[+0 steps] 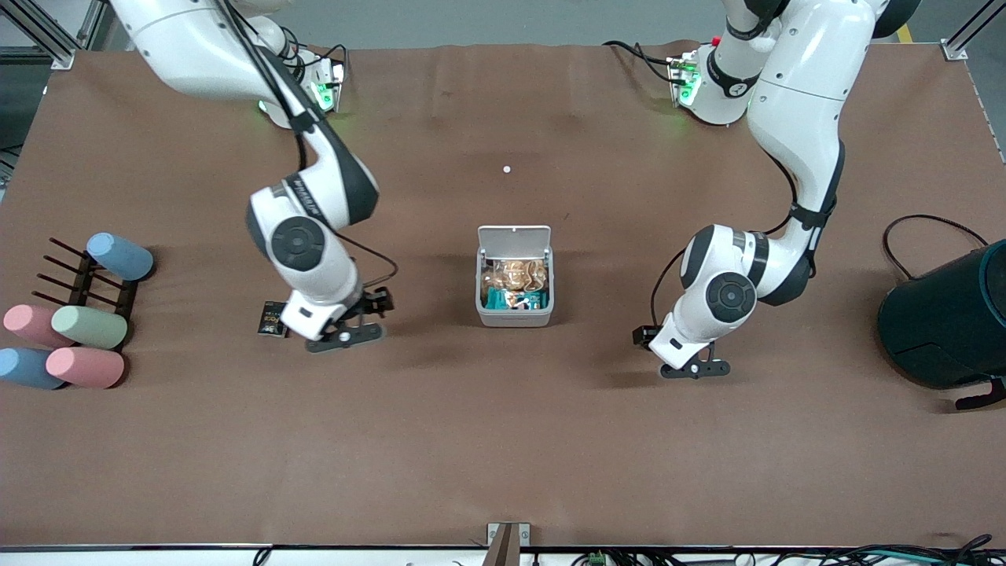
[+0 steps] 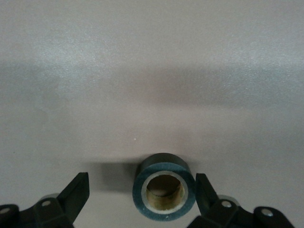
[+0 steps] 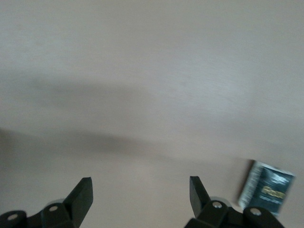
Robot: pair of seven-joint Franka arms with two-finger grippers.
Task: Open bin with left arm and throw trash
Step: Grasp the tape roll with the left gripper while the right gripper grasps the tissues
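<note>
The white bin (image 1: 515, 317) stands mid-table with its lid (image 1: 515, 236) flipped back; crumpled wrappers lie inside. My left gripper (image 1: 695, 368) is low over the table toward the left arm's end, away from the bin. In the left wrist view it (image 2: 141, 176) is open around a dark tape roll (image 2: 164, 167) that lies on the table close to one finger. My right gripper (image 1: 346, 336) is open and empty (image 3: 140, 180), well above the table. The black packet (image 1: 273, 318) lies beside it and shows in the right wrist view (image 3: 266, 187). No rubber band is in view.
A big dark teal cylinder (image 1: 947, 318) with a black cable stands at the left arm's end. Pastel cylinders (image 1: 88, 326) and a black rack (image 1: 78, 279) are at the right arm's end. A tiny white dot (image 1: 506, 168) lies farther from the camera than the bin.
</note>
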